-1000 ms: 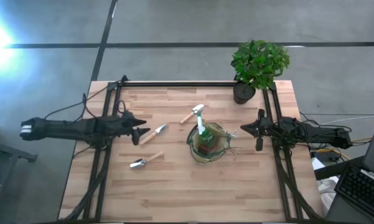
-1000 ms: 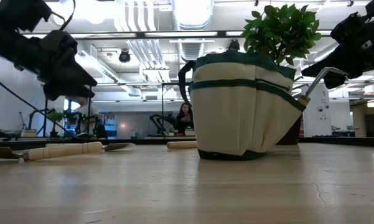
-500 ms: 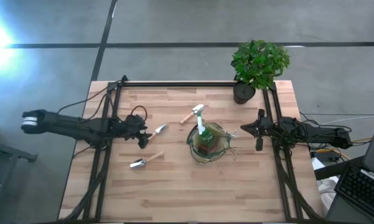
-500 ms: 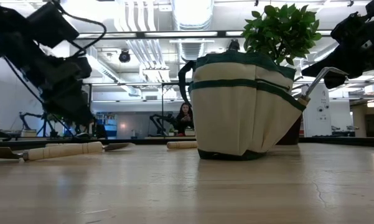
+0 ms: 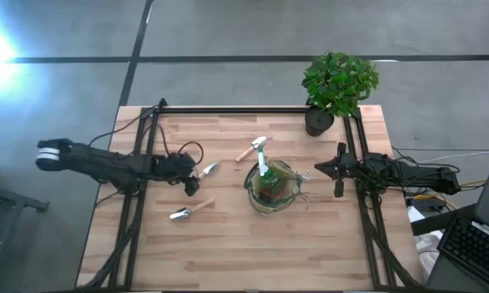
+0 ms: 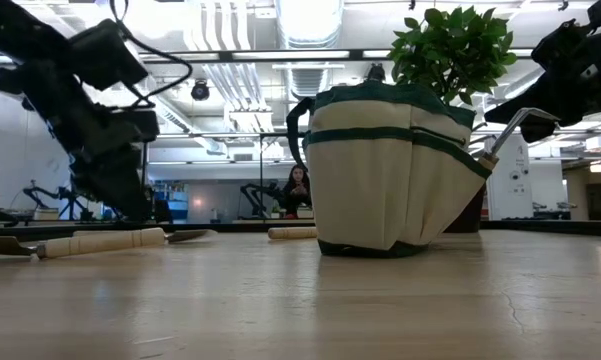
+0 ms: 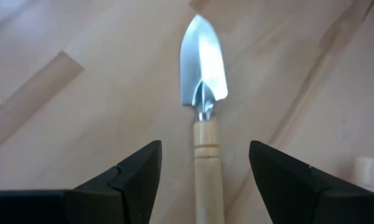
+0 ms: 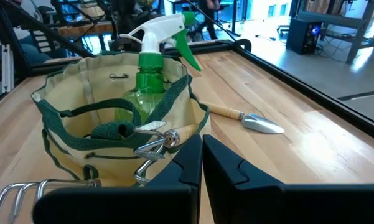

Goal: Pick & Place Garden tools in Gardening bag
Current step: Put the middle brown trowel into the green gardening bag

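Observation:
A trowel [image 7: 203, 68] with a silver blade and a light wooden handle [image 7: 205, 168] lies flat on the table. My left gripper [image 7: 203, 152] is open, pointing steeply down, with one finger on each side of the handle and not touching it; in the high view it [image 5: 192, 183] stands over that trowel [image 5: 209, 168]. The beige, green-trimmed gardening bag [image 5: 272, 187] stands upright at mid table and holds a green spray bottle [image 8: 150, 74] and a wooden-handled tool [image 8: 168, 138]. My right gripper [image 8: 201, 155] is shut and hovers to the right of the bag.
A second trowel [image 5: 187, 212] lies nearer the table's front edge, and a third tool [image 5: 251, 150] lies just beyond the bag. A potted green plant [image 5: 338, 81] stands at the far right corner. Black frame rails [image 5: 134, 212] run along both sides of the table.
My left gripper has come down and gone toward the table's right, tipping its fingers steeply downward until they stand astride the trowel's handle. Its fingers have stayed open. The trowel and the bag have not moved.

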You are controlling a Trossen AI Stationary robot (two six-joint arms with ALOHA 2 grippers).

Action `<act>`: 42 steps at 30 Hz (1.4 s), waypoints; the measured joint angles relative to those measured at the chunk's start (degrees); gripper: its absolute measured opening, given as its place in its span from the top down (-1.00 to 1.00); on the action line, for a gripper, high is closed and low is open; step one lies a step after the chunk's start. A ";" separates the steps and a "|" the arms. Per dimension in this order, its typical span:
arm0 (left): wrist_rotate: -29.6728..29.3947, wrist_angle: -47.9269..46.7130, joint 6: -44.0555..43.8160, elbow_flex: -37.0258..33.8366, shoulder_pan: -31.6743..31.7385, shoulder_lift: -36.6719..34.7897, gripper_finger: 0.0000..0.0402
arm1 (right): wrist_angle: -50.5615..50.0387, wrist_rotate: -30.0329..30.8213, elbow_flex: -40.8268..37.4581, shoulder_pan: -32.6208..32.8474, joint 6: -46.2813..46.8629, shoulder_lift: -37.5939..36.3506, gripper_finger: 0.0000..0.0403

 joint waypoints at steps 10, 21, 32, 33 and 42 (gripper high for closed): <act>-0.77 0.69 -0.73 0.00 0.01 4.45 -0.22 | 0.00 0.01 0.00 0.00 0.00 0.01 0.96; -2.44 3.58 -0.19 0.00 0.02 6.35 -0.22 | 0.00 0.01 0.00 -0.01 0.00 0.01 0.96; -3.80 7.59 2.13 0.00 0.87 11.53 -0.22 | 0.00 0.01 0.00 0.01 -0.02 0.01 0.96; -3.81 7.75 2.06 0.00 1.00 12.13 -0.22 | 0.00 0.03 0.00 -0.01 -0.01 0.01 0.96; -4.54 13.03 0.89 0.11 1.07 15.70 -0.22 | 0.00 0.03 0.00 0.02 -0.02 -0.02 0.96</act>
